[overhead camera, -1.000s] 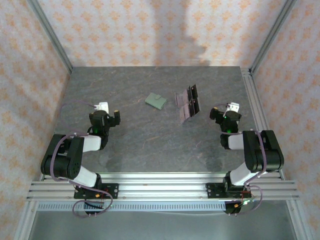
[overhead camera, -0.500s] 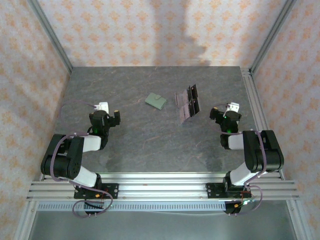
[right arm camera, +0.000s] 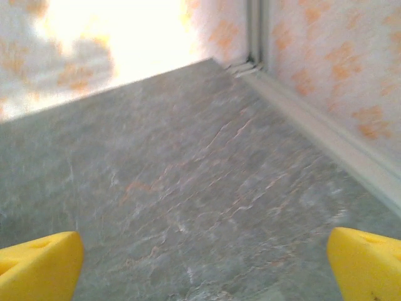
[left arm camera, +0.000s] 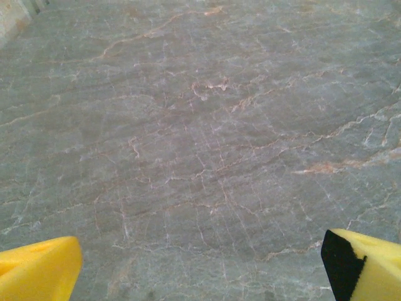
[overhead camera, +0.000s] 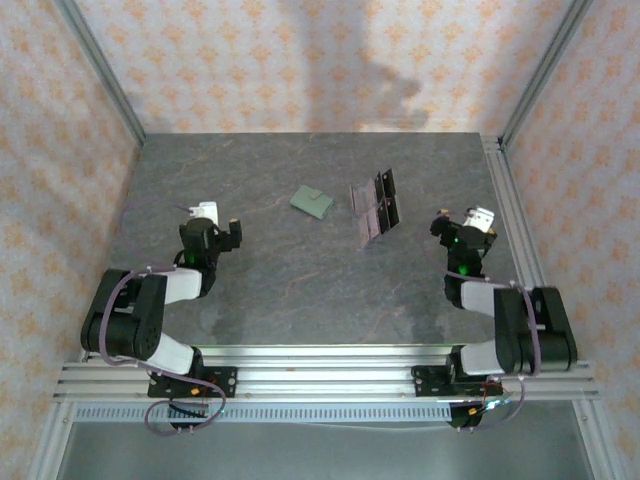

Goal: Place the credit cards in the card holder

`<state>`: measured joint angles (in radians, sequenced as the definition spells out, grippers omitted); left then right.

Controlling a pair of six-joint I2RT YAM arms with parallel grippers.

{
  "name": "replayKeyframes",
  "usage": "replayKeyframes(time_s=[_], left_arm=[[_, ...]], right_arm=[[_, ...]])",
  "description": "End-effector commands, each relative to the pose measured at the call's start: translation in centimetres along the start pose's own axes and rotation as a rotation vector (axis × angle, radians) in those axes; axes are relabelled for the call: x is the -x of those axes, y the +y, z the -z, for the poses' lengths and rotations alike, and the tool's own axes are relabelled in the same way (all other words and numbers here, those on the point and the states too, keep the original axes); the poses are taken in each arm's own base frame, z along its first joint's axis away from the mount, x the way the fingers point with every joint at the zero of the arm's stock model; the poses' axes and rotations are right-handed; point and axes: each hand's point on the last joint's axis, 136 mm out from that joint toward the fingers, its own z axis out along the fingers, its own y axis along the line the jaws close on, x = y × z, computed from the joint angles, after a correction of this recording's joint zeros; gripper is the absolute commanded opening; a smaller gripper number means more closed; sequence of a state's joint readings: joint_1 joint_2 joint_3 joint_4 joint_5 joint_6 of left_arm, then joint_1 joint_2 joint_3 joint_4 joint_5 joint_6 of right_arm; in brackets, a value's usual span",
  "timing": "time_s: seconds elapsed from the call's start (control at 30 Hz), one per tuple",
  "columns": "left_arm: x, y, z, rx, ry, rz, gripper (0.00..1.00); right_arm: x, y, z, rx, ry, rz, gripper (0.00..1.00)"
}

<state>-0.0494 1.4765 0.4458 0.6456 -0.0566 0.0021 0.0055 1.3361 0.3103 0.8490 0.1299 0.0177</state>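
While the left arm stays where it was a second ago, the top view shows that the right arm has swung outward. The right gripper (overhead camera: 468,230) now sits closer to the aluminium rail (overhead camera: 512,215) at the right edge of the table (overhead camera: 300,290) and faces more toward the far right corner. This brings it no nearer to the work. In my judgement the task is not yet begun, and this arm must turn back inward before it can reach anything. The credit cards (overhead camera: 375,207) lie unmoved in the far middle of the table, a small cluster of thin flat rectangles, some black and some greyish, a little glossy. The card holder (overhead camera: 312,202), a small sage-green rectangle with a matte look, lies near them on their left, not touching, and seems closed. The left gripper (overhead camera: 215,225) hangs low over the left side, well apart from both. In the left wrist view its yellow fingertips (left arm camera: 37,273) stand wide apart at the two bottom corners, one with a black pad. Between them is nothing but the grey stone-like surface with thin rust and white veins. In the right wrist view the yellow fingertips (right arm camera: 37,266) are equally wide apart and empty. Beyond them are the same veined surface, the pale rail and the patterned wall (right arm camera: 313,50).
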Motion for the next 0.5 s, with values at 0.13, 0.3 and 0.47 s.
replayKeyframes(time_s=[0.13, 0.3, 0.47], left_arm=[[3.2, 1.3, 1.5, 0.063, 0.037, 0.043, 1.0], [5.6, 0.5, 3.0, 0.018, 0.075, 0.097, 1.0], [7.1, 0.7, 4.4, 0.068, 0.179, 0.208, 1.0]], right_arm=[[4.6, -1.4, 3.2, -0.064, -0.038, -0.228, 0.99], [8.6, 1.7, 5.0, 0.085, 0.02, -0.379, 0.99], [13.3, 8.6, 7.8, 0.469, 0.056, -0.437, 0.9]])
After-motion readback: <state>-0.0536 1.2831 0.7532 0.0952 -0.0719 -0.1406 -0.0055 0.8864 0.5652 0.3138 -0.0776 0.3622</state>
